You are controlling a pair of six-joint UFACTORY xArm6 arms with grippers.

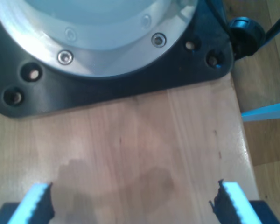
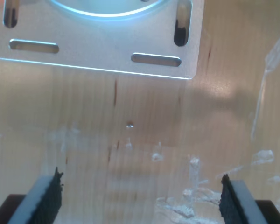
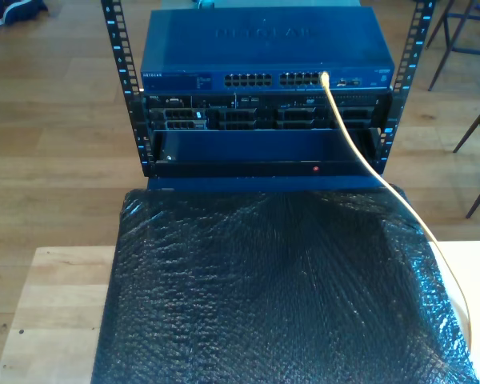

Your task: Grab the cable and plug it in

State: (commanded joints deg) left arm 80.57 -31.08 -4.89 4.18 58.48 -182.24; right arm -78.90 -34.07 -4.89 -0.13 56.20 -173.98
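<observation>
The thin yellow cable (image 3: 342,120) runs from the exterior view's lower right, across the black mat, up to the blue switch (image 3: 264,48). Its end (image 3: 326,78) sits at a port in the switch's right-hand port row. My first gripper (image 1: 134,198) is open over bare wood, facing a black arm base plate (image 1: 107,88), with nothing between its fingers. My second gripper (image 2: 141,189) is also open and holds nothing. It hangs over scuffed wood beside a silver slotted mounting plate (image 2: 98,51).
The switch sits atop a black rack (image 3: 264,120) holding more units and an open blue tray. A crinkled black mat (image 3: 280,296) covers the wooden table (image 3: 56,304) in front. Chair legs stand at the exterior view's right.
</observation>
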